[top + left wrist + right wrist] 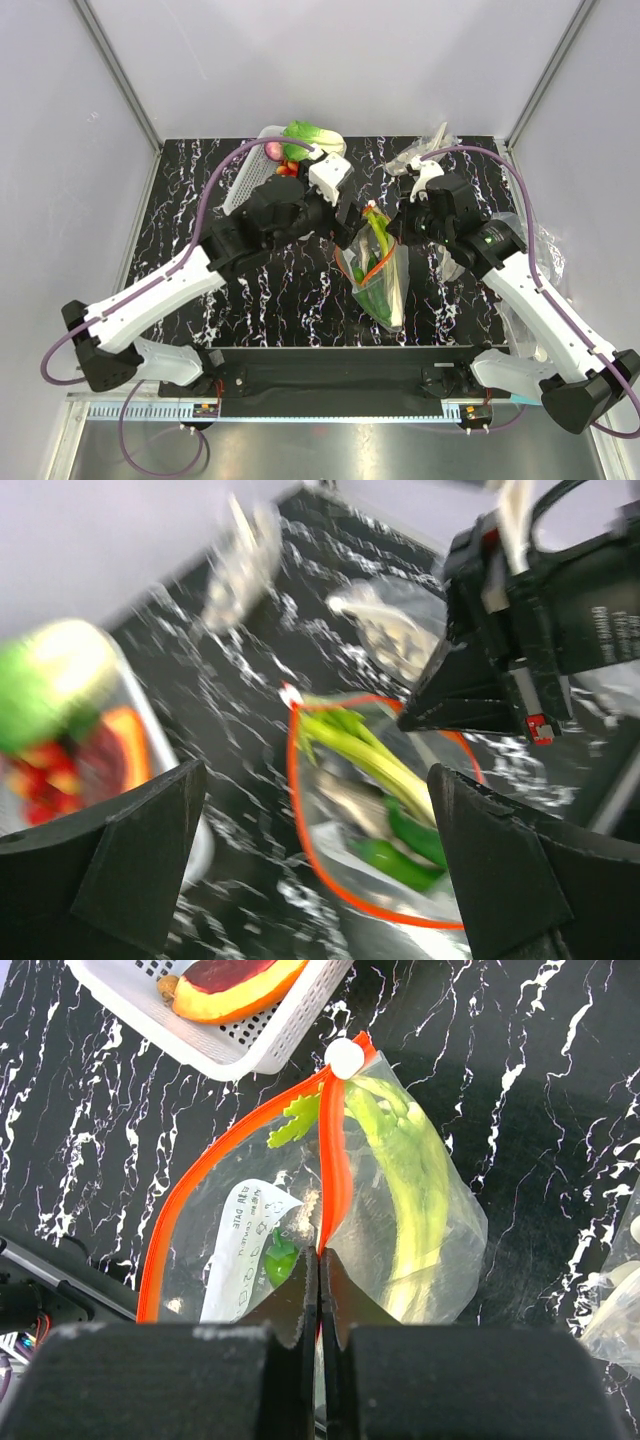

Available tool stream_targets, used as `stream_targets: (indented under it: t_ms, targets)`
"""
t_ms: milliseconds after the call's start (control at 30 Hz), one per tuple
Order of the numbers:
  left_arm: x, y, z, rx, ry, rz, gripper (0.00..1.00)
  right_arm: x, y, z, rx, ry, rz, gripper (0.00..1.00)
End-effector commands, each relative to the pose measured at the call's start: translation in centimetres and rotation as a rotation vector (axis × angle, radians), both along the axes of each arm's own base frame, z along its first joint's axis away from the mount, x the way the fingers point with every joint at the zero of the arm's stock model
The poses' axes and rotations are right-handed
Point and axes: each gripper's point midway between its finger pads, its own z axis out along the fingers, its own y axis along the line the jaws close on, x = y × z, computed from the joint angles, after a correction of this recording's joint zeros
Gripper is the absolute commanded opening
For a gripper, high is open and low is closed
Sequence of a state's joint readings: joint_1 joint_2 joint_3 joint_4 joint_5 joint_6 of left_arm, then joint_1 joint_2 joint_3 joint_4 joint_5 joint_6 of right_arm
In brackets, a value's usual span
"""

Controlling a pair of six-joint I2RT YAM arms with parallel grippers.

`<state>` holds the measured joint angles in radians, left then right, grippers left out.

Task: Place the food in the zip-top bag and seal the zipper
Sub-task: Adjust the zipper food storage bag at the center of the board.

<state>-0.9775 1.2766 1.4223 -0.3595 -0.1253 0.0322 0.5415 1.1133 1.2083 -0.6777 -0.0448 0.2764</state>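
Right gripper (318, 1260): jaws pinched tight on the zipper (335, 1150) midway along, judged to be steadying the mouth
Left gripper (315, 825): fingers spread wide, empty, hovering just before the mouth
Zip-top bag (200, 1250): mid-table, near the white basket (280, 1045), mouth gaping
Food: leek (410, 1170) and green pieces (282, 1258) already inside — sealing remains
Writing: white label (245, 1240) carries dark print — too small to read

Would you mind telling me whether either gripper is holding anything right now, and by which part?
The right gripper pinches the zip-top bag by its red-orange zipper, partway along the mouth. The left gripper is open and holds nothing.
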Motion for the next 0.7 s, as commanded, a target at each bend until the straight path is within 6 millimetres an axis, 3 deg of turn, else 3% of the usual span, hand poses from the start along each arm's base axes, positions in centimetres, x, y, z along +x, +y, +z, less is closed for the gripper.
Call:
stream_targets:
  t_ms: [0, 200, 333, 467, 600, 633, 667]
  targets:
    - [-0.3, -1.1, -3.5, -0.116, 0.304, 0.088, 0.99, 0.5, 0.2, 2.3, 0.056, -0.065, -0.017, 0.0]
    - [0.7, -0.8, -9.3, -0.047, 0.454, 0.165, 0.96, 0.1, 0.0, 2.7, 0.064, -0.069, -0.019, 0.0]
    - [0.4, -1.1, -11.2, -0.046, 0.529, 0.123, 0.77, 0.0, -0.3, 2.8, 0.055, -0.075, -0.027, 0.0]
    - [0.3, -1.2, -12.8, -0.031, 0.567, 0.117, 0.68, -0.1, -0.3, 2.6, 0.054, -0.068, -0.025, 0.0]
    - [0.2, -1.6, -13.2, -0.047, 0.598, 0.077, 0.3, -0.2, -0.2, 2.3, 0.06, -0.059, -0.023, 0.0]
    - [-0.1, -1.9, -12.8, -0.06, 0.607, 0.048, 0.11, -0.3, -0.1, 2.3, 0.064, -0.056, -0.019, 0.0]
    - [-0.1, -2.2, -12.3, -0.075, 0.605, 0.031, 0.05, -0.3, 0.0, 2.4, 0.072, -0.055, -0.013, 0.0]
